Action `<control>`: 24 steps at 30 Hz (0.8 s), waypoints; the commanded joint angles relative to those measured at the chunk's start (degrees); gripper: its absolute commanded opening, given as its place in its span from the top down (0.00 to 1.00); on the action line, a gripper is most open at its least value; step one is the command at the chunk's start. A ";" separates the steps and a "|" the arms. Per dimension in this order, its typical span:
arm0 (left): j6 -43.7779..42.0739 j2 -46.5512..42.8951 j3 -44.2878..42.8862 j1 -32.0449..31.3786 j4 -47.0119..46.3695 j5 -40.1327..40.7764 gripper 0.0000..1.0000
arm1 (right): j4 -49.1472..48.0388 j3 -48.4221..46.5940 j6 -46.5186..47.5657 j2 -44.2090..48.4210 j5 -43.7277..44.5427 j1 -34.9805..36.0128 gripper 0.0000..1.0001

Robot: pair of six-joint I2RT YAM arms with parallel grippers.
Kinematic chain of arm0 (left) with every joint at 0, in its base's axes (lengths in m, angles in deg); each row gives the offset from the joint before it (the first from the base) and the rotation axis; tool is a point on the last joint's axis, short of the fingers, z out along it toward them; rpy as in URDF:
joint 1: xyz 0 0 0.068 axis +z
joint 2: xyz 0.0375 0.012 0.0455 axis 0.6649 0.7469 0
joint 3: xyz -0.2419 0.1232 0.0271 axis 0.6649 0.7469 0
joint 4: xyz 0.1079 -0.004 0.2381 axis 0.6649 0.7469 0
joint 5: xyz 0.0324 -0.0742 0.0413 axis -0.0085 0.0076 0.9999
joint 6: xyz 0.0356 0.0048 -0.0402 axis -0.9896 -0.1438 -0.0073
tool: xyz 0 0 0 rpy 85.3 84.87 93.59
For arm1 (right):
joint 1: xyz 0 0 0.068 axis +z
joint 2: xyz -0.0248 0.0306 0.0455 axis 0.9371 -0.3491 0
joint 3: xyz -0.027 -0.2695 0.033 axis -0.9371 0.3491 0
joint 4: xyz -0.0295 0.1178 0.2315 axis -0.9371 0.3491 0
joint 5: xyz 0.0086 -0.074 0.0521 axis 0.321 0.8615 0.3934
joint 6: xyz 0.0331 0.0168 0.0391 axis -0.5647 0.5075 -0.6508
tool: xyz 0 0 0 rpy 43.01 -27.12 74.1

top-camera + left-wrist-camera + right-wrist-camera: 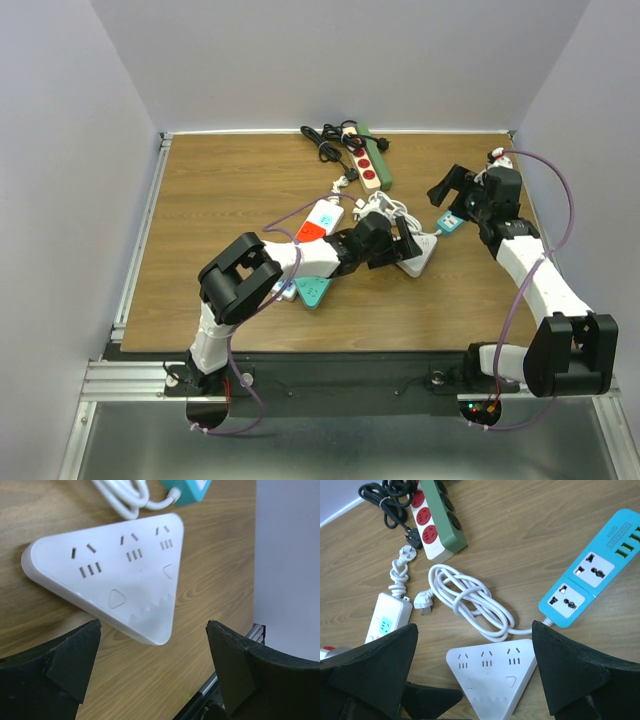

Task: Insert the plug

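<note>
A white triangular power strip (420,256) lies flat on the wooden table, sockets up. It fills the left wrist view (115,575) and shows in the right wrist view (492,672). The blue power strip's coiled white cable (470,602) ends in a loose white plug (424,602) lying on the table. My left gripper (408,240) is open and empty, low over the strip's corner, its jaws (155,665) wide apart. My right gripper (447,190) is open and empty, hovering higher, above the strip and cable (475,675).
A blue power strip (595,575) lies to the right of the cable. A green and red power strip (437,520) with a black cable and plug (412,537) lies at the back. A small white strip (385,620) with its own white plug (407,554) lies left.
</note>
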 commanded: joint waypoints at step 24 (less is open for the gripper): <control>8.04 7.44 -2.66 0.20 -1.55 -2.83 0.01 | -1.16 -2.35 -0.26 1.42 1.02 -0.34 0.00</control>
